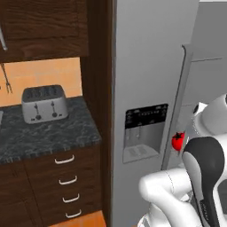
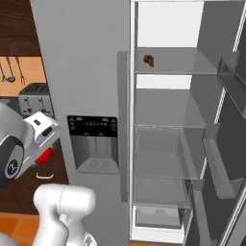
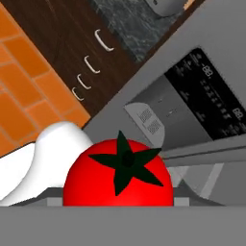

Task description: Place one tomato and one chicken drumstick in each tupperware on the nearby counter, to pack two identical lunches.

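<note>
A small red tomato (image 3: 120, 173) with a dark green stem sits right at the hand in the hand view, with the fingertips showing on both sides. My gripper (image 2: 44, 150) is shut on the tomato (image 1: 178, 141), held in the air in front of the fridge's closed left door, by the dispenser. A brown chicken drumstick (image 2: 149, 60) lies on an upper shelf of the open fridge compartment. The black marbled counter (image 1: 48, 133) lies to the left, above brown drawers. The tupperware is out of view.
A silver toaster (image 1: 44, 103) stands on the counter against the orange wall. The fridge's dispenser panel (image 1: 145, 133) is just left of the tomato. The open fridge door (image 2: 226, 144) with its bins stands at the right. A dark wooden cabinet side (image 1: 98, 88) separates counter and fridge.
</note>
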Controlling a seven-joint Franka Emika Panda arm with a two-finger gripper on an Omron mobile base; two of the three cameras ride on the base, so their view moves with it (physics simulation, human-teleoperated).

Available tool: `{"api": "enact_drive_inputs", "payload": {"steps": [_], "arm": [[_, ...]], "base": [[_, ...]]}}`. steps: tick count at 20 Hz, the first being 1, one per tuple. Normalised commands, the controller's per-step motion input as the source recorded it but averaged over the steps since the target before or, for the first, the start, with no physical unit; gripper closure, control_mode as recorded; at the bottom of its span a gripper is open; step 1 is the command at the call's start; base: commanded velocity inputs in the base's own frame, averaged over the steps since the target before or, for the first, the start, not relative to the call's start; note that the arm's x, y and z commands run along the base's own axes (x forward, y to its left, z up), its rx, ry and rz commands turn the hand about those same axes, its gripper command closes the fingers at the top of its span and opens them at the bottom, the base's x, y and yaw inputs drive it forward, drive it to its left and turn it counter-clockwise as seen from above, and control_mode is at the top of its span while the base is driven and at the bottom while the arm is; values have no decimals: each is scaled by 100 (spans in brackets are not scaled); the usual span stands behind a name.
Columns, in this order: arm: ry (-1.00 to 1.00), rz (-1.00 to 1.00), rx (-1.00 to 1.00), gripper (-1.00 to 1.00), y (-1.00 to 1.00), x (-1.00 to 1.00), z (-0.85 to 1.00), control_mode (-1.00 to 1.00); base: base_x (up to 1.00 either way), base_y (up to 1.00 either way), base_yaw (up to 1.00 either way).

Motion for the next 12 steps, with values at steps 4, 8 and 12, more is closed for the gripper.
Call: {"api": "enact_drive_inputs", "payload": {"steps": [4,8,12], "arm": [[0,0,0,100,0,0,0,100],[0,0,0,100,0,0,0,100],[0,0,0,100,0,0,0,100]], "base": [[48,100,0],[38,100,2],[2,100,0]]}}
